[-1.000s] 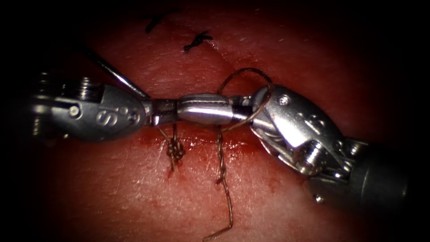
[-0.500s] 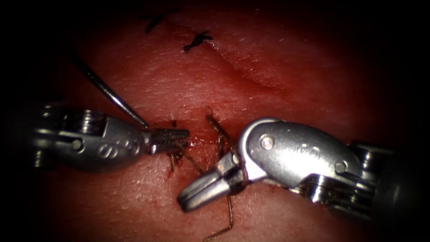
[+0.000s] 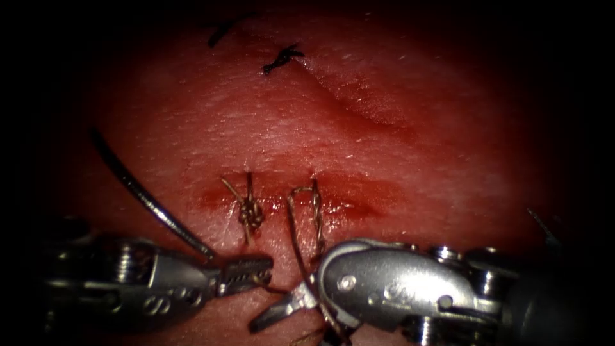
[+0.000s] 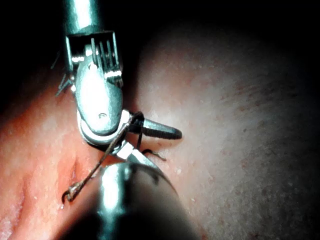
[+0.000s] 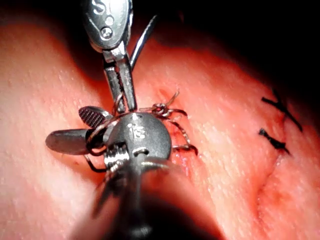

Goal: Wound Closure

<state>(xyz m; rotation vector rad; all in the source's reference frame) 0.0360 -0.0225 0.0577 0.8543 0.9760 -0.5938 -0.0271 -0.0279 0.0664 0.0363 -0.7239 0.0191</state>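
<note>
The tissue [image 3: 359, 134] has a red cut [image 3: 288, 195] with one tied knot [image 3: 250, 213]. The right tool [image 3: 275, 315] has its jaws parted, with thread [image 3: 296, 237] looped around them. The left tool [image 3: 253, 268], jaws closed, grips the curved needle [image 3: 144, 195] at its end, outside the tissue, left of the cut.

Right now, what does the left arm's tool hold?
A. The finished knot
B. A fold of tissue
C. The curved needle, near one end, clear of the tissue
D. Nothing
C: the left tool has its jaws shut near one end of the curved needle, which arcs up and away above the tissue.
</note>
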